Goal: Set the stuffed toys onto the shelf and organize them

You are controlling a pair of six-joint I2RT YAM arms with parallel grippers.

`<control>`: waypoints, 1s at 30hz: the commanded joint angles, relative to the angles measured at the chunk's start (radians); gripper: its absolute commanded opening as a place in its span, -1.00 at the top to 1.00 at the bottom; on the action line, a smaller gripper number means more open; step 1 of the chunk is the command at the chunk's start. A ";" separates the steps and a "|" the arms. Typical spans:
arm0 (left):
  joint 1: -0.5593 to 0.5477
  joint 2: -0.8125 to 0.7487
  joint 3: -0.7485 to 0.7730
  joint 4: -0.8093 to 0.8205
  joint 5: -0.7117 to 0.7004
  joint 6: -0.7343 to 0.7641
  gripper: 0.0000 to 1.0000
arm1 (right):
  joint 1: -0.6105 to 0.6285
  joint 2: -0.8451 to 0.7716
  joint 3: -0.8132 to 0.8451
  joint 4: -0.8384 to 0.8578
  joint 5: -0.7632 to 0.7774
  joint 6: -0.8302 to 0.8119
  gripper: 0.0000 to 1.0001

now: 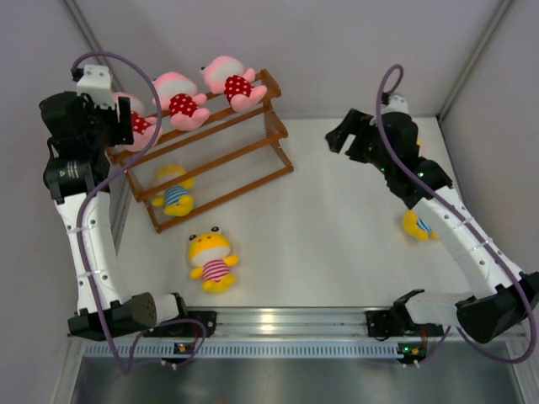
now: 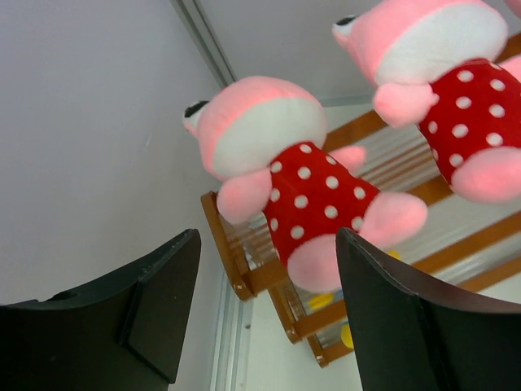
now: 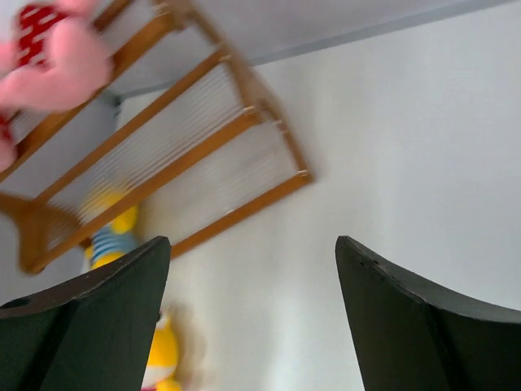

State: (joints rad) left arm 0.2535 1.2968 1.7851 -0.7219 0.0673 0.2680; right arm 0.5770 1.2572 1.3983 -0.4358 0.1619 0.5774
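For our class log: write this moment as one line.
left gripper open; right gripper open, empty; three pink toys atop shelf; yellow toy on table

**Where my three cameras look**

My top camera looks down from above the near edge of the table (image 1: 337, 236), far enough to show all of it. My left wrist camera is close to the shelf (image 2: 244, 281), at its end. My right wrist camera faces the same shelf (image 3: 163, 142) from across the table. All three views share the shelf (image 1: 219, 139).

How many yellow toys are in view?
3 yellow toys: one on a lower shelf tier, one on the table before it, one half under the right arm. More may be hidden.
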 commanded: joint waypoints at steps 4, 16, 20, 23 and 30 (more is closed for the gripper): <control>0.001 -0.163 -0.061 -0.134 0.138 0.040 -0.49 | -0.460 0.001 -0.104 0.008 -0.204 0.021 -0.64; 0.000 -0.362 -0.240 -0.543 0.244 0.106 -0.61 | -0.873 0.471 -0.048 0.190 -0.301 0.093 -0.62; 0.000 -0.459 -0.395 -0.577 0.223 0.111 -0.70 | -0.875 0.576 -0.016 0.258 -0.317 0.116 -0.59; 0.000 -0.476 -0.447 -0.576 0.209 0.119 -0.75 | -0.873 0.631 -0.002 0.304 -0.303 0.147 -0.58; 0.000 -0.456 -0.449 -0.577 0.210 0.123 -0.76 | -0.867 0.751 0.034 0.399 -0.306 0.222 -0.52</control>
State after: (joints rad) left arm 0.2527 0.8375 1.3365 -1.3060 0.2714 0.3733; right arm -0.2966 1.9762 1.3811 -0.1493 -0.1371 0.7483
